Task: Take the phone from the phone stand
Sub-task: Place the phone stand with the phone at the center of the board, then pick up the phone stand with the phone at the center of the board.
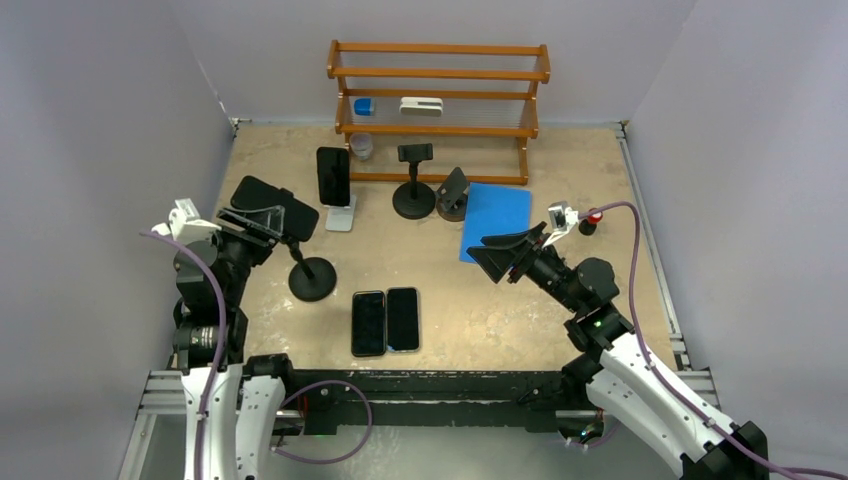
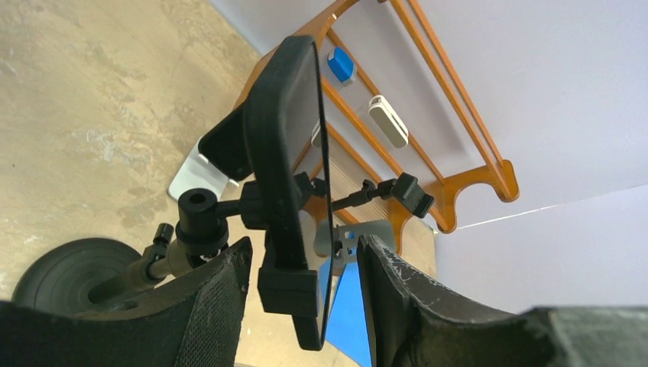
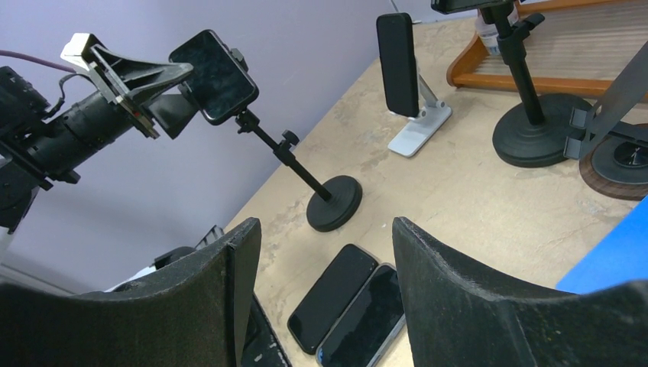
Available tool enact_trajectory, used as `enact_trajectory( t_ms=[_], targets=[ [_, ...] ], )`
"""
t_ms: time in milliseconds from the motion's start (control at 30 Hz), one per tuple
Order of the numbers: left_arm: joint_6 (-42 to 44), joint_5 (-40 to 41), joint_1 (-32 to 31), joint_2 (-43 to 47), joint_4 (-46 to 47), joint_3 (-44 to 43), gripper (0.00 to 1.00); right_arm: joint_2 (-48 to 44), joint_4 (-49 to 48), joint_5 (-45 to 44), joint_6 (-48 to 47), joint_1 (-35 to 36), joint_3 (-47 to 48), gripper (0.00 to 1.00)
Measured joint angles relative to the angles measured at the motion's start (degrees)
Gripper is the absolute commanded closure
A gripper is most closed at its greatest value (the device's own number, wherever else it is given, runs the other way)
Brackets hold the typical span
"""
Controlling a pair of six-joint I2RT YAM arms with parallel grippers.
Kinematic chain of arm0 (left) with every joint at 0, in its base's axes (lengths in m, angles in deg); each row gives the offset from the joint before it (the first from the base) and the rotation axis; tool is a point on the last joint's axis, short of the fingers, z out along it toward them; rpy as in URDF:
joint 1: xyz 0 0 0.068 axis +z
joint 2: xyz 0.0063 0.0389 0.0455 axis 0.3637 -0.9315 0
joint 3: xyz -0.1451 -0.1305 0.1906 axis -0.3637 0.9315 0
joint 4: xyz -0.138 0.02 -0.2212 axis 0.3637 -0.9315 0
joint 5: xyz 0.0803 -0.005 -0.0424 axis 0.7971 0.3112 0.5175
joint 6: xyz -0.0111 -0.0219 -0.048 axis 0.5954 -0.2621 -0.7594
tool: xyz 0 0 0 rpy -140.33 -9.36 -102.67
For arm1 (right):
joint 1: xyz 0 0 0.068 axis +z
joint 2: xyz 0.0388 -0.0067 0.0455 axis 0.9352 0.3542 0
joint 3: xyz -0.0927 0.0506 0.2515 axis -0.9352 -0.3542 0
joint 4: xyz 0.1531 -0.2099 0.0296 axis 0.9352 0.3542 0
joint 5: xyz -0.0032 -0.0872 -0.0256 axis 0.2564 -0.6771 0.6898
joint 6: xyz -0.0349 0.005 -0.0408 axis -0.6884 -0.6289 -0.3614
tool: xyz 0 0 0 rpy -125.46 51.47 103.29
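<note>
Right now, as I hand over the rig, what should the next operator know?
Left gripper: open, jaws straddling the phone, not gripping it.
Right gripper: open, empty, hovering over the table near the blue mat.
The phone sits clamped in the black phone stand; two other phones lie flat near the front edge.
Done: approach. Left: close on the phone, pull it free, set it down.

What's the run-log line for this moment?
left gripper: open, astride phone | phone: clamped in phone stand, not yet removed | right gripper: open, empty
</note>
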Motion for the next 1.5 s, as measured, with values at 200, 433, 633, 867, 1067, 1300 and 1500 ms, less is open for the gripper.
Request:
enact_trajectory(
  t_ms=[200,433,633,867,1067,1300,1500],
  targets=[
    [0.9,0.8,0.0,-0.7,0.8,-1.4,0.50,0.0,0.3,0.0,0.0,0.0,-0.1,0.34],
    [0.9,0.1,0.0,-2.1,1.8,-1.4,0.54,0.0,0.6,-0.2,-0.2,0.0,-0.1,0.34],
    [1.0,-0.6,0.0,-2.1,2.1,-0.9,0.65,0.0,0.6,-0.4,-0.3,0.0,-0.1,0.34],
    [0.9,-0.7,0.0,-2.3,3.7,0.3,0.83,0.1,0.7,-0.5,-0.4,0.0,-0.1,0.34],
    [0.9,-0.7,0.0,-2.4,4.5,0.6,1.00,0.1,0.8,-0.5,-0.5,0.0,-0.2,0.34],
    [0.7,-0.9,0.0,-2.1,4.7,0.7,1.00,0.1,0.8,-0.5,-0.5,0.0,-0.2,0.34],
    [0.4,-1.7,0.0,-2.6,4.4,0.2,1.00,0.2,1.0,-0.5,-0.5,0.0,-0.2,0.34]
  ],
)
